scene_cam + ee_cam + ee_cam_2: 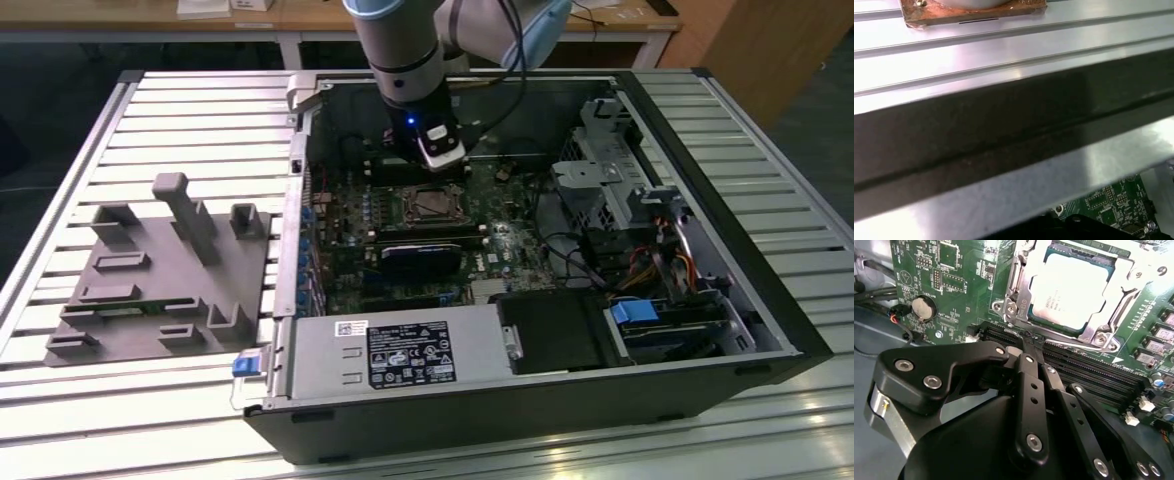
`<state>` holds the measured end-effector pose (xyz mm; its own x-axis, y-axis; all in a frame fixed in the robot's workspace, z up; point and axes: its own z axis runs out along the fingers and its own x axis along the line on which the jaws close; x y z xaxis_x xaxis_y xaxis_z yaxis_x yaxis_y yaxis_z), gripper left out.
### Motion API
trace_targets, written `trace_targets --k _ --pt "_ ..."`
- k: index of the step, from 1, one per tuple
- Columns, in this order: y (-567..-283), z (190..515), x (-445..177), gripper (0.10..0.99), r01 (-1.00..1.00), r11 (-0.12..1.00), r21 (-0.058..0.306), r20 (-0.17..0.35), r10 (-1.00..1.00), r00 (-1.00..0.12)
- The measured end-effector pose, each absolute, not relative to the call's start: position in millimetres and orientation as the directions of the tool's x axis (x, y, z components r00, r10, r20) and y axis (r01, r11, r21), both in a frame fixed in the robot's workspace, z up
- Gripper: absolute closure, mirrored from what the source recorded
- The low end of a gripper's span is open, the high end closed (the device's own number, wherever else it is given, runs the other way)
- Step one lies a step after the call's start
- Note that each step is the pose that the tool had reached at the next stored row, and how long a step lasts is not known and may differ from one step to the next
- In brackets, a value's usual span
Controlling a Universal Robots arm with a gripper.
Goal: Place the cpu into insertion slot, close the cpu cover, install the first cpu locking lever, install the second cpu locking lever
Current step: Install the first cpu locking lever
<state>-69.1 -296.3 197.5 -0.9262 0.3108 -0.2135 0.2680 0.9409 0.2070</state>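
The cpu (1069,287) lies in the insertion slot (402,205) on the green board, its silver top showing through the window of the cpu cover (1025,295), which lies flat over it. My gripper (1026,342) hangs just beside the socket. Its black fingers (1030,390) are drawn together and shut on nothing, with their tips over the edge of the long black memory slots (1089,372). In the exterior view the gripper (443,165) is just behind the socket, inside the open computer case. I cannot tell whether the locking levers are latched.
A coin battery (923,307) sits on the board near the fingers. The case holds a power supply (387,355), a dark block (420,258) and a drive cage (614,170). A grey fixture (160,270) lies on the slatted table at the exterior view's left.
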Motion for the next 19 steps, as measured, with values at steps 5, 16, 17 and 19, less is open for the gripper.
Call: trace_targets --k 5,16,17,19 --pt "-295.5 195.4 -69.1 0.980 0.287 0.936 0.204 -0.215 0.329 -0.920" --pt "-295.5 191.1 -69.1 0.980 0.321 0.925 0.202 -0.215 0.362 -0.907" --pt "-295.5 191.0 -69.1 0.980 0.321 0.925 0.202 -0.215 0.362 -0.907" --pt "-295.7 190.9 -69.0 0.980 0.322 0.925 0.202 -0.215 0.362 -0.907"
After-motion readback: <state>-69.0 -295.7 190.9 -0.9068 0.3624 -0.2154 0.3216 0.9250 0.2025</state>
